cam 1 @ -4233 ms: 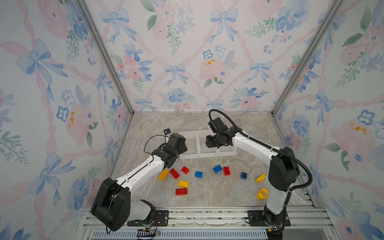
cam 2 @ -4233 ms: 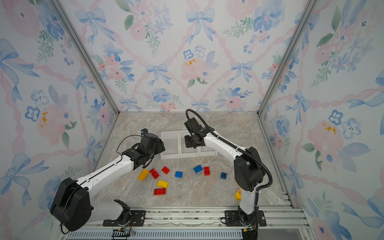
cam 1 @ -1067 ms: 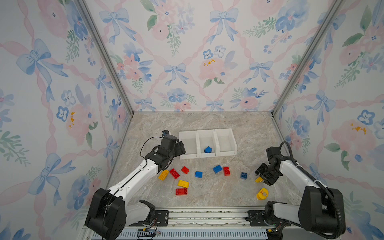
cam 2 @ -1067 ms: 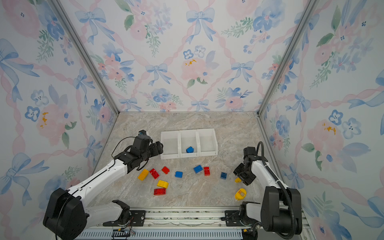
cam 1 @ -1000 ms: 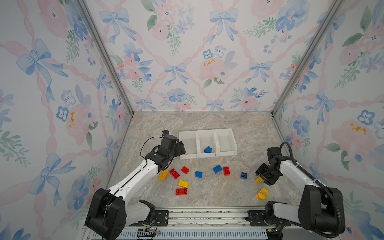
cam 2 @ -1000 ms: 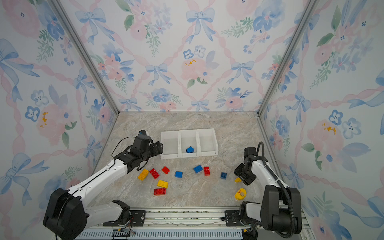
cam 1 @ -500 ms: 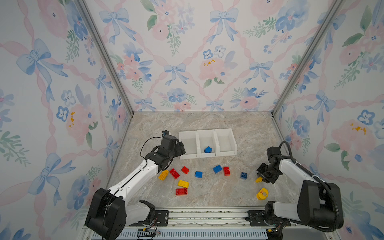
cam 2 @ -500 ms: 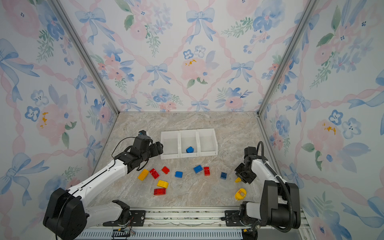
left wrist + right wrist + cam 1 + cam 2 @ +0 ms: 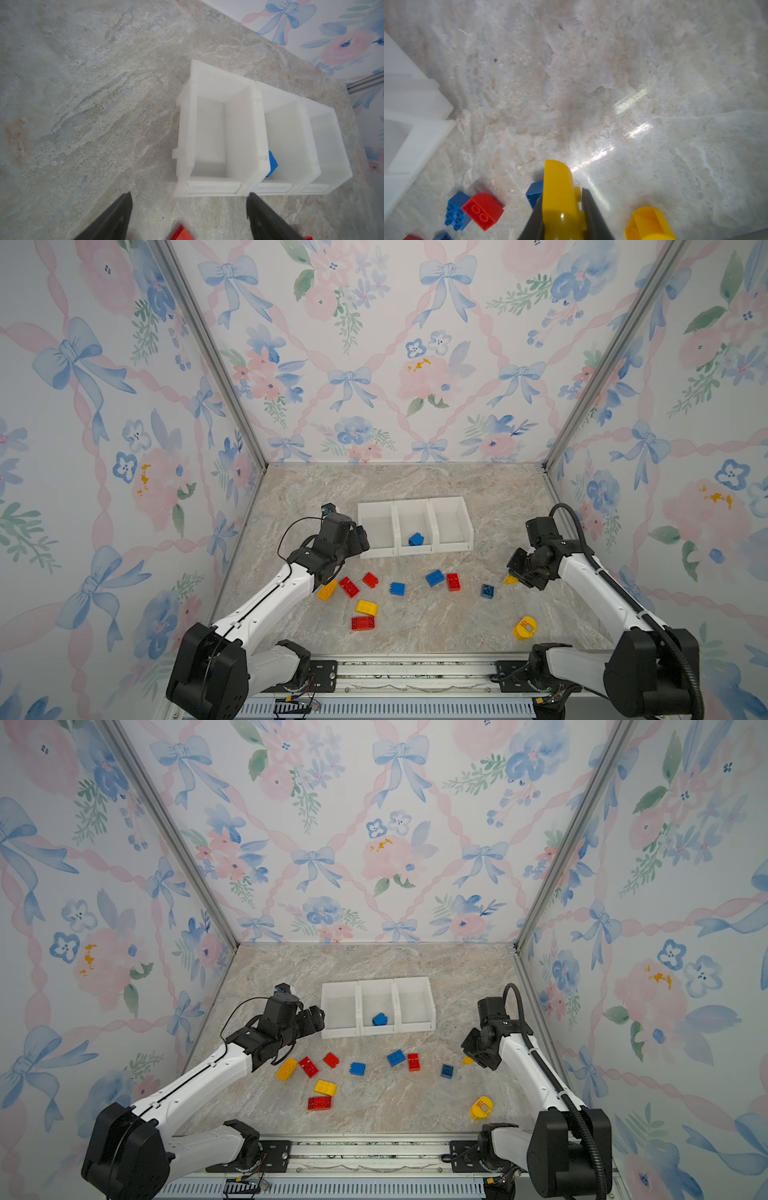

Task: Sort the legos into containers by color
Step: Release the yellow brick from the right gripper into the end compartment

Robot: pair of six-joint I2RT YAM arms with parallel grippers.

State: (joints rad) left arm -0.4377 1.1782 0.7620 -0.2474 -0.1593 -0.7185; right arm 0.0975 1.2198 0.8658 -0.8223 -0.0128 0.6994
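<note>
My right gripper [image 9: 514, 577] is shut on a yellow lego [image 9: 558, 187] and holds it just above the table at the right; its tip [image 9: 467, 1060] pokes out of the jaws. My left gripper [image 9: 190, 200] is open and empty, in front of the left end of the three white containers [image 9: 415, 506]. One blue lego [image 9: 415, 539] lies in the middle container; the two beside it look empty. Red [image 9: 348, 586], blue [image 9: 434, 577] and yellow [image 9: 366, 607] legos lie scattered on the table in front.
A round yellow piece [image 9: 525, 628] lies near the front right, close to the right arm. A dark blue brick [image 9: 487, 590] sits just left of the held lego. The metal rail [image 9: 415, 672] runs along the front edge, and papered walls close in the sides.
My right gripper has shut on the yellow lego and raised it slightly off the table. The left arm has stayed where it was.
</note>
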